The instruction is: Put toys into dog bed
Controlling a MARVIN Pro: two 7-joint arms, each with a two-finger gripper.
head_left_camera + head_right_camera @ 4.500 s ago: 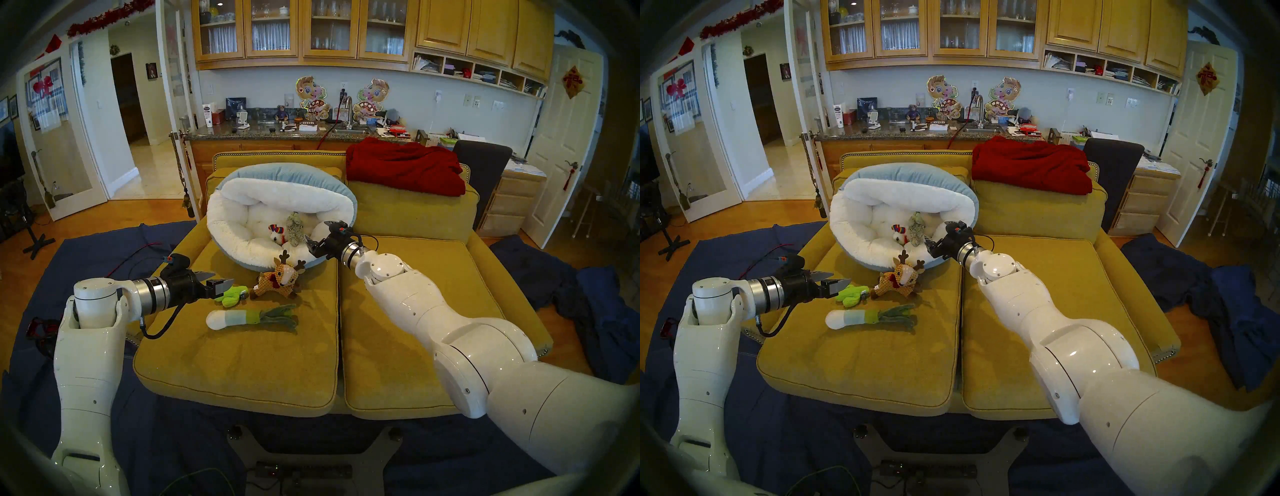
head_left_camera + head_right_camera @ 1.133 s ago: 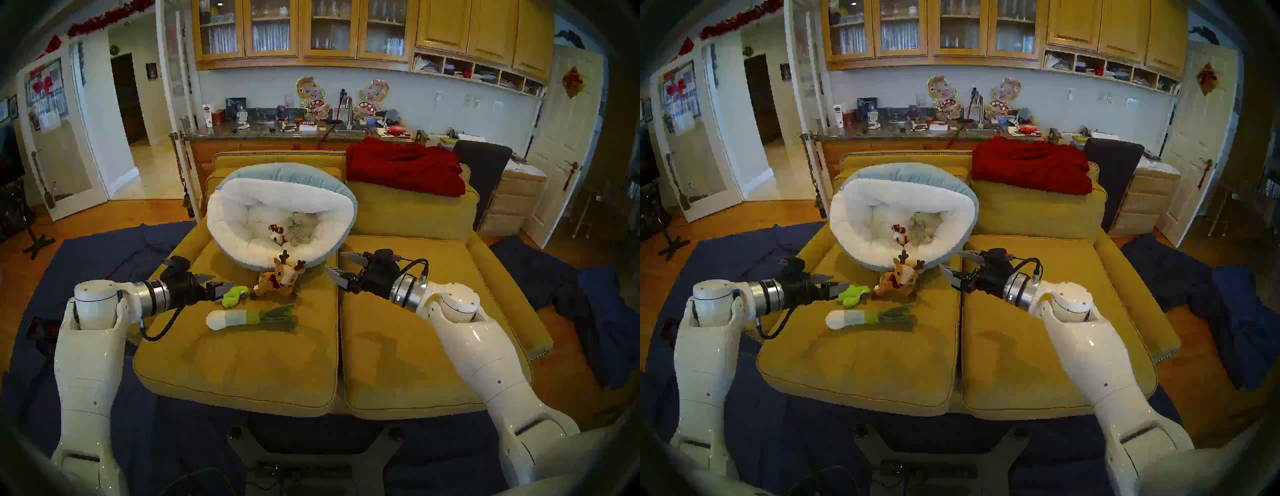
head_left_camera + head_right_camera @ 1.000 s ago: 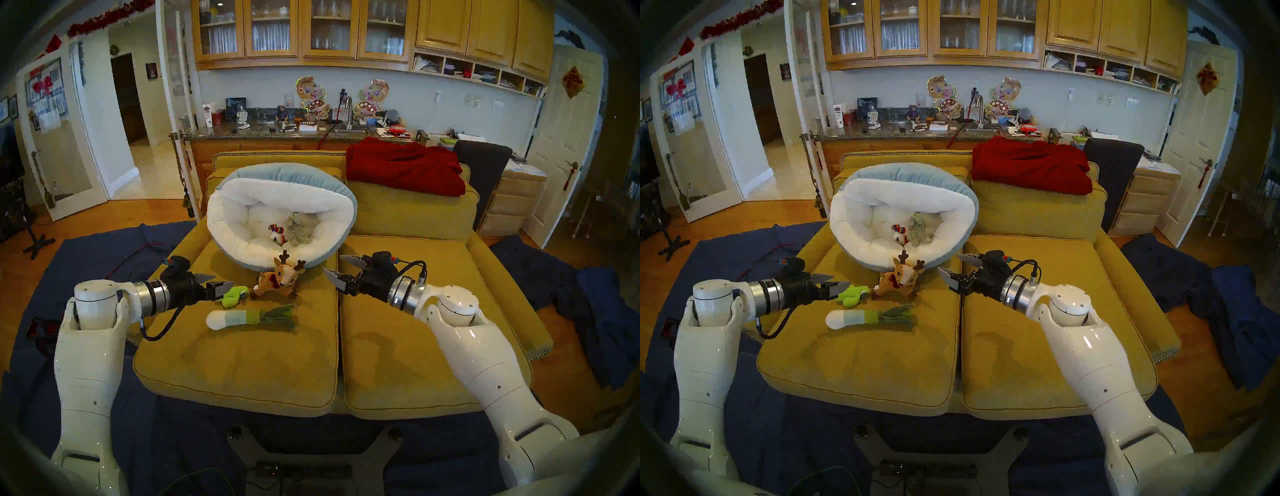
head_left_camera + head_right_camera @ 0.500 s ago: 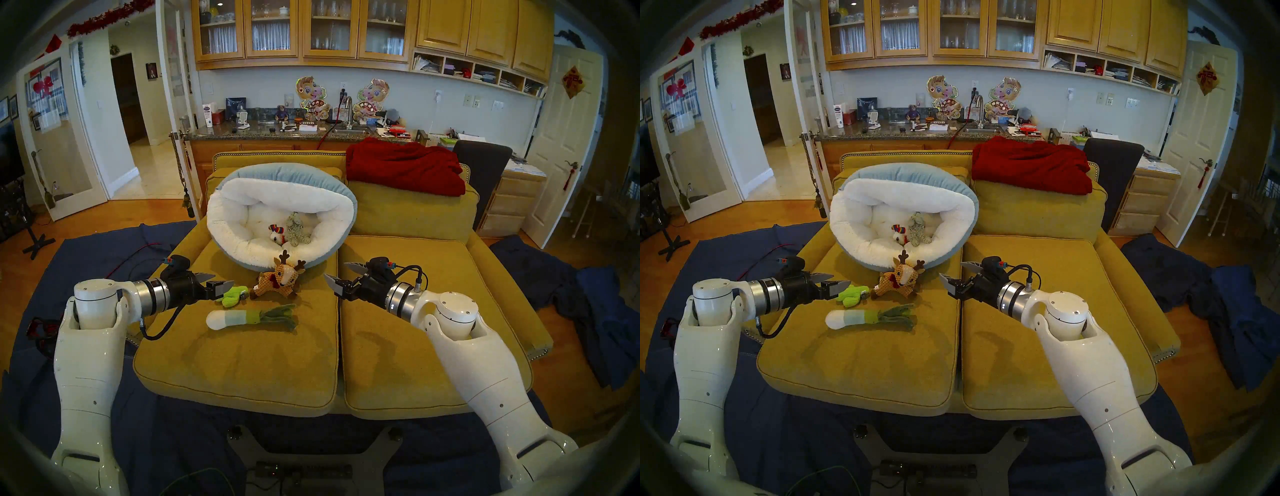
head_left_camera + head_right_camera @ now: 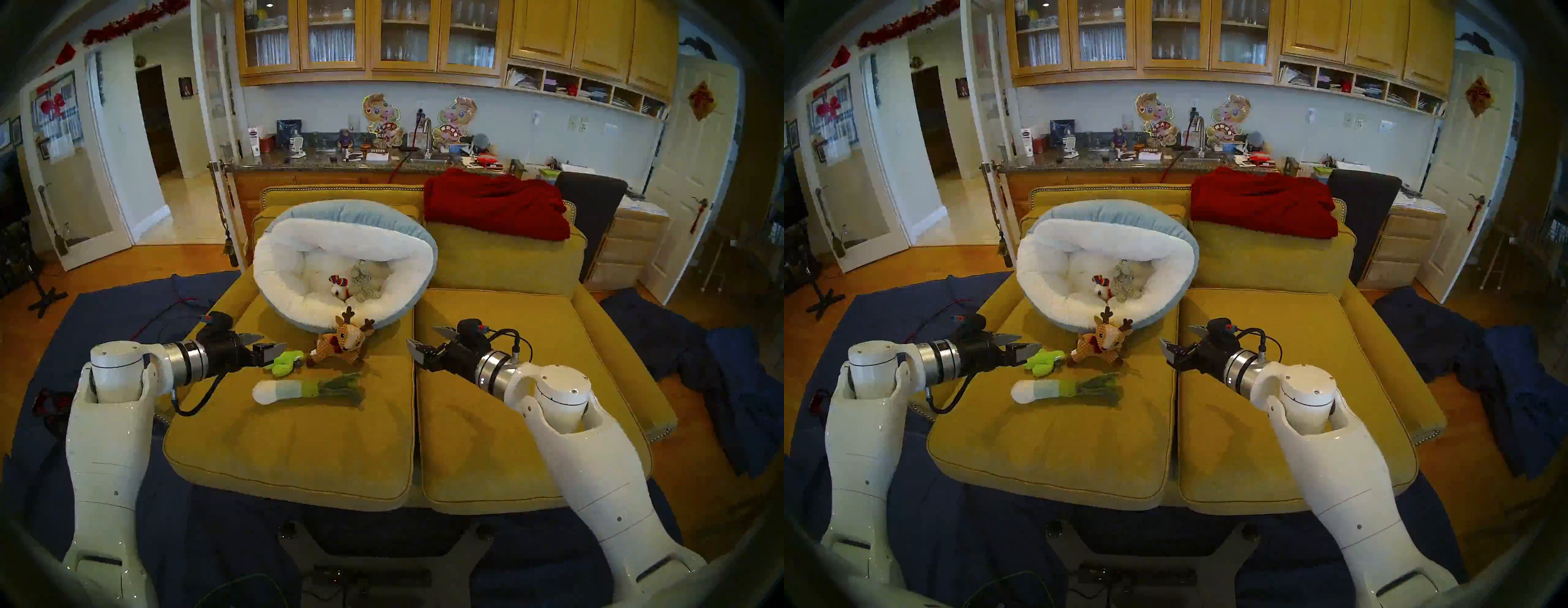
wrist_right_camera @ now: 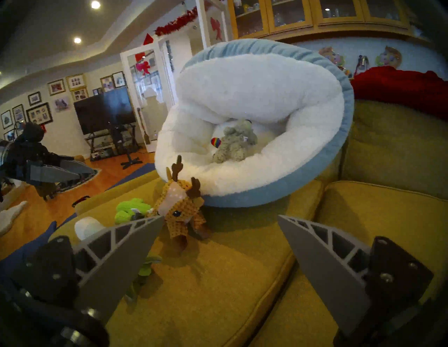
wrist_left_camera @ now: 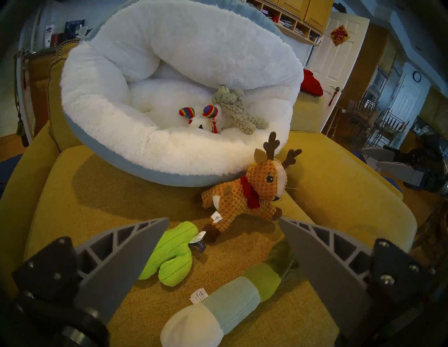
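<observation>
Right gripper [image 5: 426, 339] has pulled back out of the dog bed [image 5: 297, 303] since a few seconds ago; jaws spread, empty, hovering over the right sofa cushion [image 5: 488, 446]. Grey-beige plush [image 5: 362, 282] now sits inside the bed beside the white rainbow-horned plush [image 5: 339, 288], so likely two of five toys are done.

Left gripper [image 5: 265, 346] hasn't moved, jaws wide, nothing held. Lime-green cactus [image 7: 173, 254] lies just ahead of its fingertips, partly under the left finger [image 7: 121, 261]. Leek [image 7: 218, 305] is below and between the jaws. Reindeer [image 7: 247, 196] is further ahead, leaning against the bed's near rim.

Room: the right gripper has clear cushion around it, and the reindeer is ahead to its left. The raised rim has to be cleared on any drop. Cactus and reindeer sit close together, so a grab there is tight. Red blanket [image 5: 496, 204] is far back, out of the way.
</observation>
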